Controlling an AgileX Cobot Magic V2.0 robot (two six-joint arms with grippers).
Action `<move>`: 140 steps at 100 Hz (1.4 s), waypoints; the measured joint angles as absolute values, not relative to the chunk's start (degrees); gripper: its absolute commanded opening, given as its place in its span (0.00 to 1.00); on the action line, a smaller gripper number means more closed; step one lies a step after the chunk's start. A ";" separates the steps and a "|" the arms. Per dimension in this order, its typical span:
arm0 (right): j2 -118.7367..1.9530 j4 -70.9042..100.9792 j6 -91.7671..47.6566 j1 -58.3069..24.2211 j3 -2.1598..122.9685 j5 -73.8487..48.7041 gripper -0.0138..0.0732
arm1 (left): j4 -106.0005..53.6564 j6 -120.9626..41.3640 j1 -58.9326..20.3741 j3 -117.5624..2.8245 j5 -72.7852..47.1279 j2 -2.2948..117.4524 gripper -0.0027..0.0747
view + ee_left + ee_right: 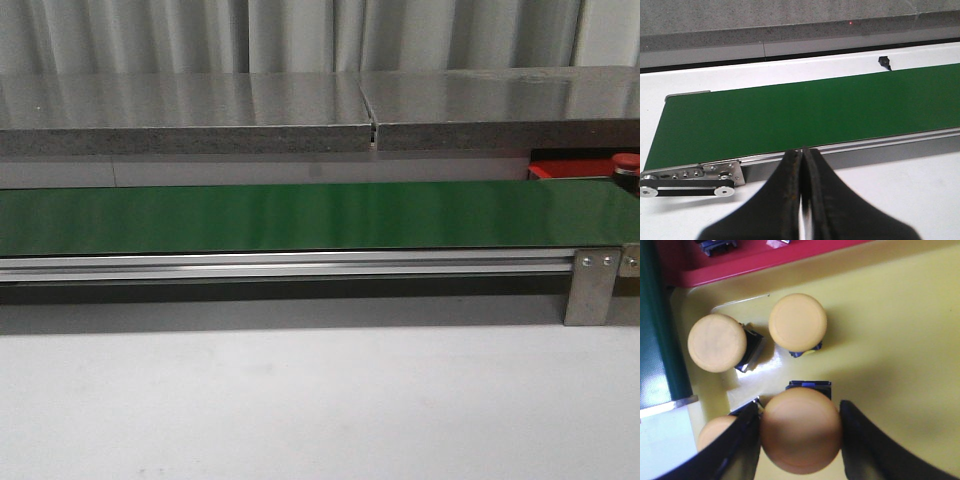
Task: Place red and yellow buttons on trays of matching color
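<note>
Over the glossy yellow plastic tray (900,340), the right gripper (800,435) clamps a smooth domed yellow button (801,430); the left gripper (803,192) is closed and empty beside the matte green belt (805,115).

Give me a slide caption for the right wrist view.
Right gripper jaws flank a yellow button over the yellow tray, beside three others.

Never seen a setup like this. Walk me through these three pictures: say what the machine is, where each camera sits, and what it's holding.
It is a two-armed robot sorting push buttons by color. The front camera looks over a white table at a long green belt; a red tray peeks in behind its right end. The left wrist camera shows the left claw closed and empty above the belt's end. The right wrist camera looks down on a yellow tray, where the right claw has its jaws around a yellow button. Three more yellow buttons sit there.
</note>
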State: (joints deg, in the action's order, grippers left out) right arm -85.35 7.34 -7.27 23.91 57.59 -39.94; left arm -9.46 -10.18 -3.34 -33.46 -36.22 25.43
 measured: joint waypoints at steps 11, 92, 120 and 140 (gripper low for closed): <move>-87.94 7.34 -7.27 23.91 57.59 -39.53 0.36 | -9.46 -10.18 -3.34 -33.46 -36.22 25.43 0.01; -86.23 7.37 -8.09 23.27 57.59 -37.54 0.57 | -9.46 -10.18 -3.34 -33.46 -36.22 25.43 0.01; -76.74 7.37 -9.28 14.50 57.59 -37.54 0.08 | -9.46 -10.18 -3.34 -33.46 -36.22 25.43 0.01; -69.66 7.80 -9.37 7.51 57.33 -36.59 0.08 | -9.46 -10.18 -3.34 -33.46 -36.22 25.43 0.01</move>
